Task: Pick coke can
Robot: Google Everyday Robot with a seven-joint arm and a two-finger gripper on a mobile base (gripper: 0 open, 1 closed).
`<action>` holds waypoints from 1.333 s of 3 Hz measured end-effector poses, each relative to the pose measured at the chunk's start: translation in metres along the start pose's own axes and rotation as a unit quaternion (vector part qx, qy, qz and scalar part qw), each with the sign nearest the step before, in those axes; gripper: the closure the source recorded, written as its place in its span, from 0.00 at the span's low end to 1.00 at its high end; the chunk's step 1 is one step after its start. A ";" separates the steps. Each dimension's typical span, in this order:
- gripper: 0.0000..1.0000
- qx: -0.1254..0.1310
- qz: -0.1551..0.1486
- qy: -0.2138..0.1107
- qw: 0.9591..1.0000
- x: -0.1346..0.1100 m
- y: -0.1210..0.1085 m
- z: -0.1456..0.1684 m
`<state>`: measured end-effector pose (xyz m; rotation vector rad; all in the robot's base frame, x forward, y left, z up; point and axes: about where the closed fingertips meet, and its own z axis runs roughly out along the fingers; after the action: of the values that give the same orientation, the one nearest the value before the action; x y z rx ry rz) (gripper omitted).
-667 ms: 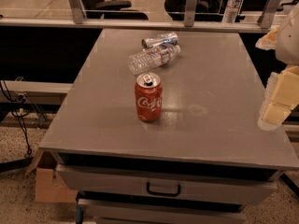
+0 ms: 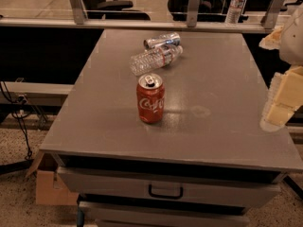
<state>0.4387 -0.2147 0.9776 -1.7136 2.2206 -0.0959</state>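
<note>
The coke can (image 2: 150, 99) is red with white script and a silver top. It stands upright near the middle of the grey table top (image 2: 213, 79). My gripper (image 2: 280, 101), cream-coloured, hangs at the right edge of the view, over the table's right side. It is well to the right of the can and holds nothing that I can see.
A clear plastic water bottle (image 2: 154, 59) lies on its side behind the can, with a silver can (image 2: 162, 40) lying just beyond it. A drawer with a black handle (image 2: 165, 191) is below the table's front edge. A railing and an upright bottle (image 2: 235, 4) stand behind.
</note>
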 end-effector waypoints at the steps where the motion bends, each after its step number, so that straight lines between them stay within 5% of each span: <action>1: 0.00 -0.001 0.015 -0.037 0.999 -0.006 0.003 0.005; 2: 0.00 -0.009 0.057 -0.126 0.990 -0.013 0.013 0.032; 3: 0.00 -0.013 0.090 -0.217 0.972 -0.045 0.020 0.048; 4: 0.00 -0.019 0.104 -0.262 0.959 -0.069 0.022 0.039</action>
<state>0.4457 -0.1370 0.9503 -1.3131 1.9814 0.4065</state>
